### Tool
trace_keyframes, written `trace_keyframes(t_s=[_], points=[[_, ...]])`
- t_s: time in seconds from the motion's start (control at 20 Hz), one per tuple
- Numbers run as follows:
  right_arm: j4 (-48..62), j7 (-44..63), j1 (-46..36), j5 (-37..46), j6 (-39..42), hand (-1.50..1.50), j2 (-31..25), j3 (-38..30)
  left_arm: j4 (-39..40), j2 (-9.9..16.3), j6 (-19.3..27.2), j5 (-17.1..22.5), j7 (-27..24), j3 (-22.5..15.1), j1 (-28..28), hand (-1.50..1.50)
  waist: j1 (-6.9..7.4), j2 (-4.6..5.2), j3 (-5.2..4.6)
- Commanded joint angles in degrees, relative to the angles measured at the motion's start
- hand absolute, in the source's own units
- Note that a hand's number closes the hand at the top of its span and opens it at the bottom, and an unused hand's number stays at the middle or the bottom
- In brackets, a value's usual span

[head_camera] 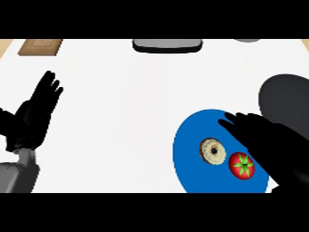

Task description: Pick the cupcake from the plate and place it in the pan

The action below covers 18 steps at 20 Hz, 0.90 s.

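Now my right hand (pixel 277 140) hovers with fingers straight and empty over the blue plate (pixel 190 154), so I should lower onto the cupcake (pixel 213 152) beside the tomato (pixel 242 165), then carry it to the dark pan (pixel 294 102).

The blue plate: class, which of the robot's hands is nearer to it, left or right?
Right. The right hand reaches over the blue plate, its fingers above the plate's upper right part. The left hand rests open far across the counter.

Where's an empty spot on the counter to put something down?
The white counter is bare between the left hand and the blue plate. It's crowded at the right: right hand, cupcake, tomato, dark pan.
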Motion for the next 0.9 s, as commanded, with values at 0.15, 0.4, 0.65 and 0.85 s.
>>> trace_keyframes(t_s=[0.15, 0.4, 0.65, 0.85], points=[[-4.0, 11.7, -3.0, 4.0, 5.4, -1.50, 10.1, 3.4, 1.4, -0.8, -0.5, -1.2, 0.8, 1.6, -2.9, 0.00, -0.30, -0.02, -0.01], [0.4, 9.1, -1.5, 7.9, 6.4, -1.50, 13.6, 3.6, -2.7, -0.5, -1.6, -1.0, 3.4, 2.6, 0.7, 0.00, -0.12, -0.06, 0.02], [10.3, 9.9, -6.2, 11.9, 7.1, -1.50, 19.0, 5.1, 0.5, -3.0, -1.5, -2.7, -0.1, 1.4, -0.2, 0.00, 0.01, 0.06, 0.00], [14.2, 6.0, -5.8, 16.5, 6.5, -1.50, 19.6, 4.1, 0.7, -4.6, -0.4, -3.9, 1.2, 1.0, -2.4, 0.00, -0.12, 0.06, 0.03]])
